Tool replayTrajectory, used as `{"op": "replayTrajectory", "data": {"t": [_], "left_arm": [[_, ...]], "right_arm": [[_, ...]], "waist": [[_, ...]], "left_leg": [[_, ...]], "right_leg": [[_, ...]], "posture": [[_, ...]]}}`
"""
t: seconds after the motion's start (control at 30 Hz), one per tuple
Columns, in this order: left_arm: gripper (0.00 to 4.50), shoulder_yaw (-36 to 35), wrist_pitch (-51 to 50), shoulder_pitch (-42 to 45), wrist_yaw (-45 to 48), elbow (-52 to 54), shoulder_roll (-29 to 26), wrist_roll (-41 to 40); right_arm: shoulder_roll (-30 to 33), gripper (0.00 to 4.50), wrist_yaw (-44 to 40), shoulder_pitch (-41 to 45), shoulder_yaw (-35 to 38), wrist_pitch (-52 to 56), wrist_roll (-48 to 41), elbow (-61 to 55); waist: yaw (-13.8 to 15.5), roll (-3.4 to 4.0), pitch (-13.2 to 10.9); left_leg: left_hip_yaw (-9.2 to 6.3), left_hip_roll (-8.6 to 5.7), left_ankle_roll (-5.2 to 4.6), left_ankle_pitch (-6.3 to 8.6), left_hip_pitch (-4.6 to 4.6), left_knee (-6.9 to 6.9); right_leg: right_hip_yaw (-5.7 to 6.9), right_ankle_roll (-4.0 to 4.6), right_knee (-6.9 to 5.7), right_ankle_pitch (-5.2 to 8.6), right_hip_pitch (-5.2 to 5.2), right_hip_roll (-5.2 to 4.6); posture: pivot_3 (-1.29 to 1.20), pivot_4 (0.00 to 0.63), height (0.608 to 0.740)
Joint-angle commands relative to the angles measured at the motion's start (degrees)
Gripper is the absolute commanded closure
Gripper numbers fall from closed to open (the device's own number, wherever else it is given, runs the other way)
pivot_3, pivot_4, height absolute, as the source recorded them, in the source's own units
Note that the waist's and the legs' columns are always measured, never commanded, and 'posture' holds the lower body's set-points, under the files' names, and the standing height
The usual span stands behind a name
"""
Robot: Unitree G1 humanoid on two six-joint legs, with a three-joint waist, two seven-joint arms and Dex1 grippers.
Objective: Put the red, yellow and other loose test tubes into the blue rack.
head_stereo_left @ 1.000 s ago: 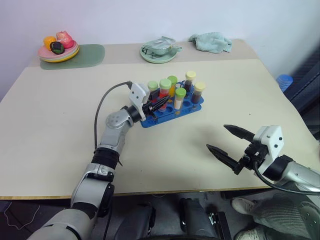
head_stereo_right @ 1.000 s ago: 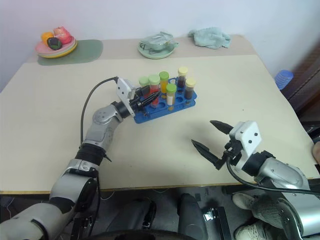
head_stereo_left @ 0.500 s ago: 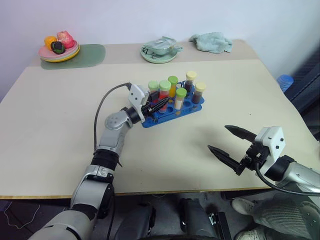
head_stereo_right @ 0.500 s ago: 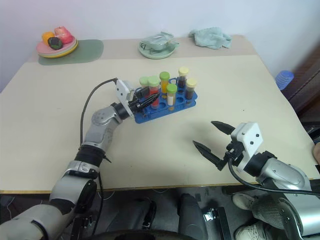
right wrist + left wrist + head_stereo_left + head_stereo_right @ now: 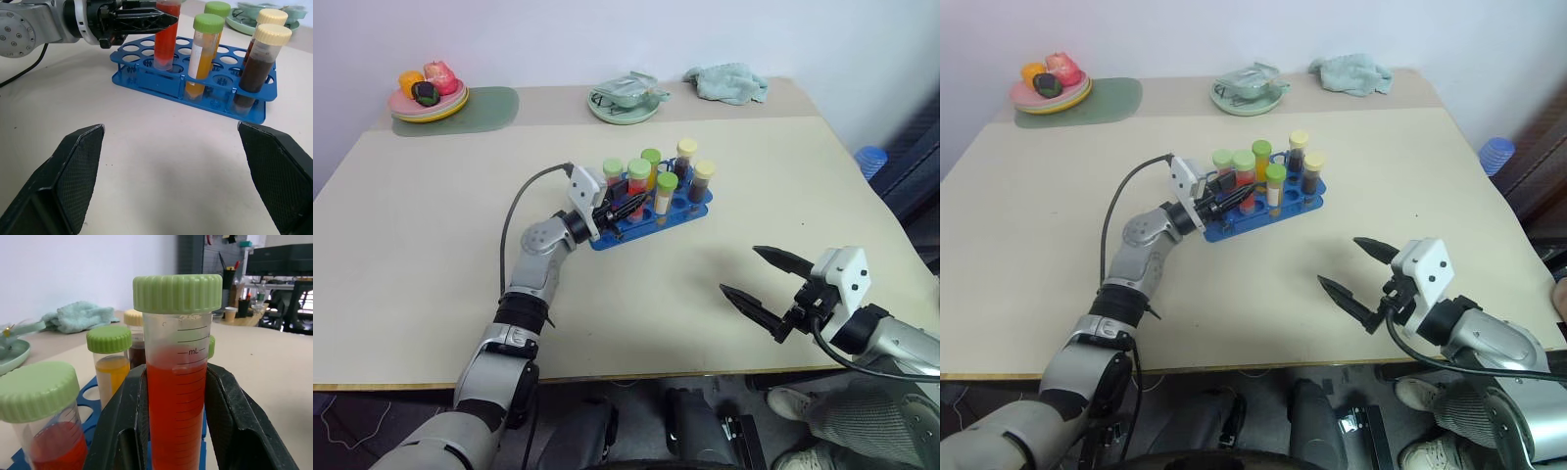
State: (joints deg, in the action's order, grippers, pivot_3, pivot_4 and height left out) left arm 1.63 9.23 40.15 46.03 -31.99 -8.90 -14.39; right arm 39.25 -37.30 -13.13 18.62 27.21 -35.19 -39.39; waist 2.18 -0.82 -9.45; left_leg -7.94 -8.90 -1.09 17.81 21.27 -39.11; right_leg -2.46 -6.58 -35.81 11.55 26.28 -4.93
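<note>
Left gripper pinching a red tube at the blue rack, right gripper spread wide over bare table.

Lower right of the left eye view, the right gripper [image 5: 762, 284] hangs with its two black fingers splayed far apart, holding nothing, well apart from the rack. At mid frame the left gripper [image 5: 625, 207] has its fingers pressed onto a red tube with a green cap [image 5: 177, 396], which stands upright with its lower end in a hole of the blue rack [image 5: 690, 209]. Other capped tubes stand upright in that rack: a yellow one with a green cap [image 5: 203, 54], a dark brown one with a cream cap [image 5: 259, 61], another red one [image 5: 46, 431]. Farther back, upper centre, a pale green plate [image 5: 607, 108] and a crumpled cloth [image 5: 729, 81]; upper left, a plate of fruit [image 5: 406, 110].
</note>
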Motion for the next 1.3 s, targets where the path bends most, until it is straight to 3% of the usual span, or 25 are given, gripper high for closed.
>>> {"op": "replayTrajectory", "data": {"t": [0.03, 0.67, 1.3], "left_arm": [[3.12, -0.57, -0.73, -0.61, -0.14, -1.55, -0.82, 0.52], [3.12, 0.06, -2.22, -3.74, 4.53, 2.21, -0.85, -0.9], [3.12, 0.47, -0.97, -2.99, 2.49, -0.72, -1.94, 1.09]], "right_arm": [[0.42, 0.0, 0.38, 0.89, 1.75, -0.09, -1.14, -2.32], [0.22, 0.0, 0.22, 0.28, 2.33, -0.07, -1.24, -2.86], [0.51, 0.0, 0.95, 1.97, 1.61, 1.17, -1.57, -2.9]], "waist": [[0.02, 0.0, 0.01], [0.06, 0.0, 0.03], [0.02, 0.06, 0.19]], "left_leg": [[0.0, 0.0, 0.0, 0.0, 0.0, 0.0], [0.0, 0.0, 0.0, 0.0, -0.01, 0.0], [0.0, 0.0, -0.01, 0.0, -0.07, 0.0]], "right_leg": [[0.0, 0.0, 0.0, 0.0, 0.0, 0.0], [0.0, 0.0, 0.0, 0.0, -0.04, 0.0], [0.0, 0.0, 0.01, 0.0, -0.09, 0.0]], "posture": [[0.0, 0.15, 0.74], [0.0, 0.15, 0.74], [0.0, 0.15, 0.74]]}}
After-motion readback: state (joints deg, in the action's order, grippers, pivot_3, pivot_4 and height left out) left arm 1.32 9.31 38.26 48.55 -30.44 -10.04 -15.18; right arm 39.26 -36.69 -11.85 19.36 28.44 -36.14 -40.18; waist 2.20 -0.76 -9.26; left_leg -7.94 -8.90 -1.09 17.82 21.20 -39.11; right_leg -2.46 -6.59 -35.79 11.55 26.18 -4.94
